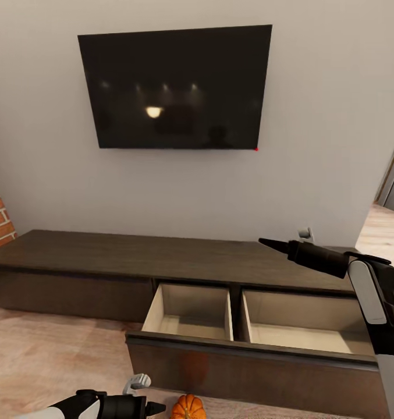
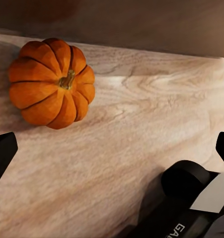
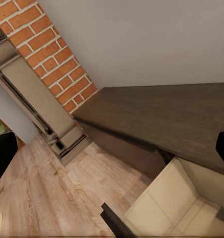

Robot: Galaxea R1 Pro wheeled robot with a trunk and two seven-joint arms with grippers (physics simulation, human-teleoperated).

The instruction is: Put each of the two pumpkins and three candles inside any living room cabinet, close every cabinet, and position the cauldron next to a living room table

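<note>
A pale wood-plank floor [image 1: 45, 355] runs under a grey wall with a dark television [image 1: 176, 87]. The left gripper [image 2: 112, 144] is spread wide and low over this floor; just ahead of its fingertips lies the small bright-orange ribbed pumpkin [image 2: 51, 82], not yet touched. Beyond it stands the long dark-brown wooden cabinet [image 1: 162, 256], its drawer [image 1: 252, 331] pulled open and empty. The right gripper [image 3: 112, 148], also spread, hovers above the cabinet. I think the left arm should centre on the pumpkin before closing.
</note>
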